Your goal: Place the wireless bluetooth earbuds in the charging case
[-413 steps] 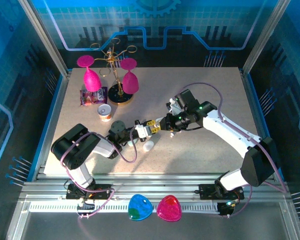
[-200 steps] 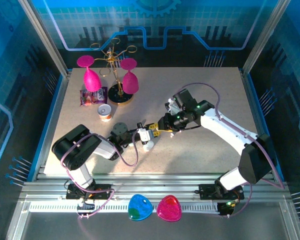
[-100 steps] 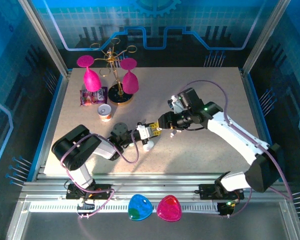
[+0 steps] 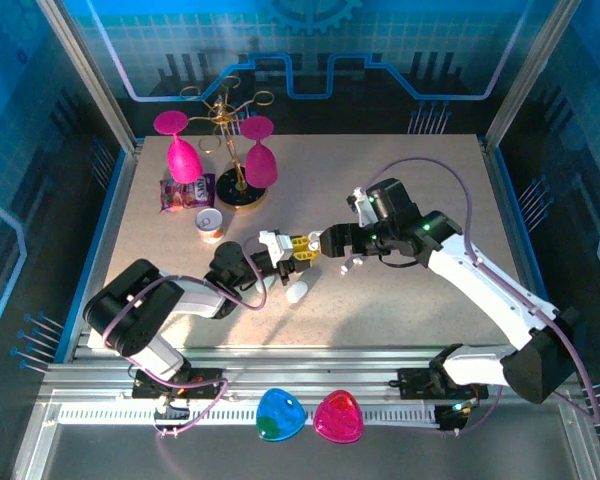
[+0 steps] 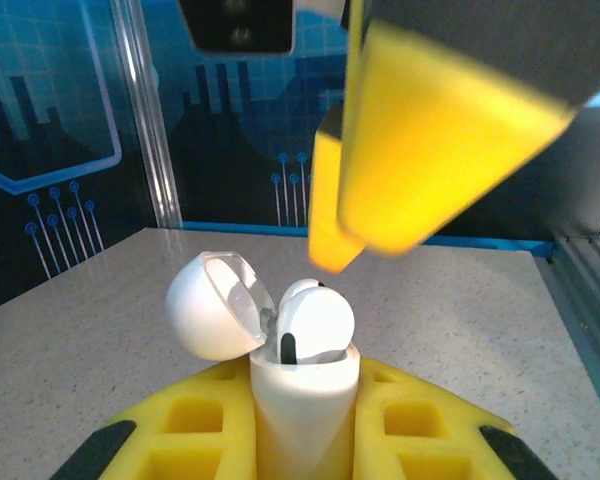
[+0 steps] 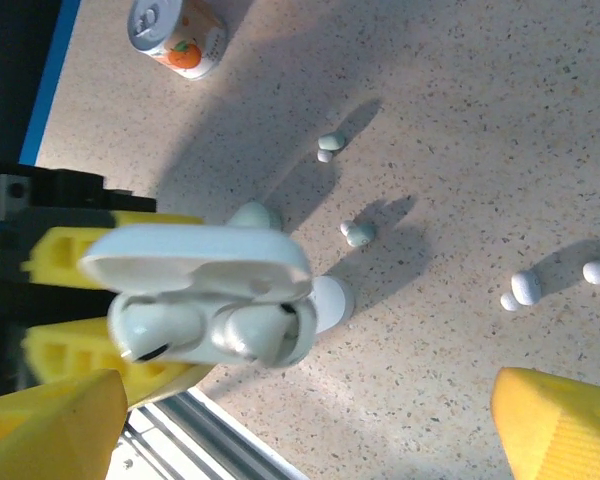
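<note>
Charging case [image 6: 195, 262] holds two earbuds [image 6: 255, 336]; can [image 6: 180, 40] pictures orange.

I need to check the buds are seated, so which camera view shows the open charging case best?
Right wrist: it looks straight into the open charging case, two earbuds inside. Left wrist shows the case side-on, bud tops poking out. In top external it is a tiny white shape.

Can [image 4: 211, 224] near packet [image 4: 186, 192] (purple), pink glasses [image 4: 183, 158]

Two earbuds [image 5: 315, 325] in the charging case [image 5: 302, 400], loose earbuds [image 6: 358, 233] on the table [image 6: 480, 120] beside it, can [image 6: 175, 37] beyond
</note>
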